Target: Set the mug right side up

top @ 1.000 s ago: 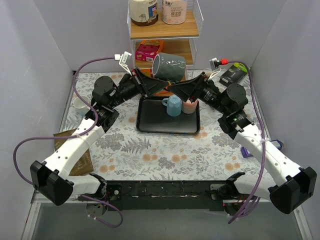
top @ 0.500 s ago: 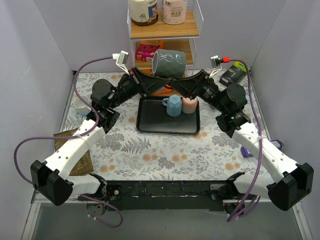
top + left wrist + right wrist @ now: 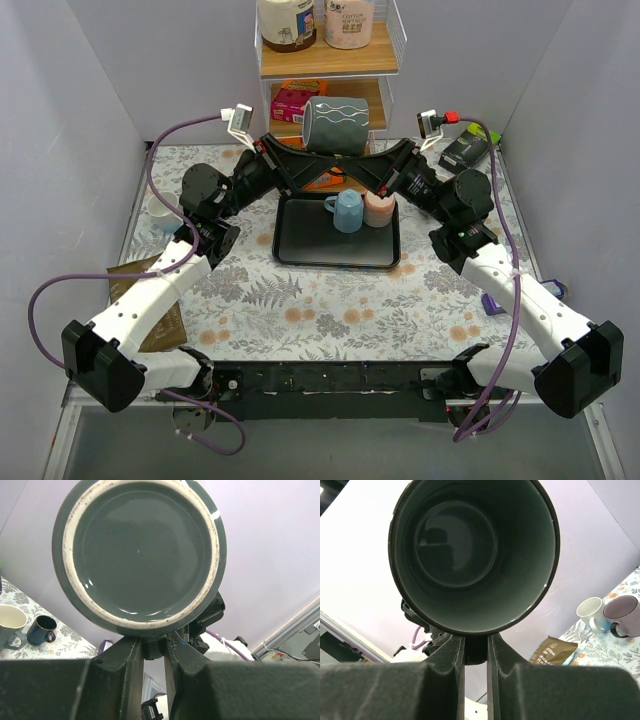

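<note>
The dark grey-green mug point(image 3: 338, 124) hangs in the air above the tray, lying on its side with its mouth to the right. Its handle points down. My left gripper point(image 3: 322, 175) is shut on that handle from the left. In the left wrist view the mug's base point(image 3: 140, 555) fills the frame, with the handle point(image 3: 154, 649) pinched between the fingers. My right gripper point(image 3: 352, 176) comes in from the right and is shut on the same handle. The right wrist view looks into the mug's open mouth point(image 3: 470, 550), its handle point(image 3: 476, 650) between the fingers.
A black tray point(image 3: 300, 248) below holds a blue mug point(image 3: 347, 210) and a pink cup point(image 3: 379, 210). A wooden shelf point(image 3: 330, 62) with jars stands behind. A brown coffee bag point(image 3: 150, 300) and a white cup point(image 3: 160, 212) lie at the left.
My right gripper has closed on the mug's handle, from wide open a second ago. The mug has tipped from slanted to lying level and risen slightly.
</note>
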Robot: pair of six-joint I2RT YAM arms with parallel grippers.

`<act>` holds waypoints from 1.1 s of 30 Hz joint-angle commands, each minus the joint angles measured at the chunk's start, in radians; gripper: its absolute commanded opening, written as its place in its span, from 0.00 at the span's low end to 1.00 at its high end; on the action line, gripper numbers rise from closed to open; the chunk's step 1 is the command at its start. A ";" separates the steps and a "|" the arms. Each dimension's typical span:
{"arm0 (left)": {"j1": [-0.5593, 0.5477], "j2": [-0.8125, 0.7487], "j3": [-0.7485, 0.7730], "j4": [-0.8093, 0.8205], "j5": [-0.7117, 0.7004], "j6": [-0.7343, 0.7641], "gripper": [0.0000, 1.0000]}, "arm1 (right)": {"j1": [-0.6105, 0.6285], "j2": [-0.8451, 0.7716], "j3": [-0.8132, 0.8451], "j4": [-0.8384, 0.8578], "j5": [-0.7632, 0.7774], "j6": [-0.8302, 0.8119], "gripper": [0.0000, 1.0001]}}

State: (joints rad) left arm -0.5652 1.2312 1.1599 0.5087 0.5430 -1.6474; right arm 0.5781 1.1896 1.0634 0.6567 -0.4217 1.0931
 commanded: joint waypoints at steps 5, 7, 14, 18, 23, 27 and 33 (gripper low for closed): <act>-0.021 -0.041 0.020 -0.077 0.008 0.044 0.40 | 0.003 -0.056 -0.002 -0.043 0.069 -0.076 0.01; -0.021 -0.045 0.014 -0.133 -0.021 0.064 0.61 | 0.003 -0.070 -0.002 -0.092 0.099 -0.093 0.01; -0.021 -0.006 0.009 -0.334 -0.089 0.132 0.95 | 0.000 -0.125 -0.006 -0.316 0.201 -0.150 0.01; -0.021 0.024 -0.009 -0.424 -0.109 0.149 0.98 | -0.009 -0.162 -0.013 -0.485 0.291 -0.183 0.01; -0.021 0.039 -0.002 -0.567 -0.205 0.193 0.98 | -0.050 -0.232 0.006 -0.770 0.469 -0.246 0.01; -0.021 0.042 -0.003 -0.625 -0.236 0.221 0.98 | -0.081 -0.288 0.030 -1.014 0.641 -0.308 0.01; -0.021 0.056 -0.005 -0.634 -0.238 0.242 0.98 | -0.132 -0.324 0.052 -1.400 0.923 -0.323 0.01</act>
State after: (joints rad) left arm -0.5858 1.2888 1.1530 -0.0914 0.3302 -1.4441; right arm 0.4774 0.8982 1.0412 -0.5396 0.2592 0.8070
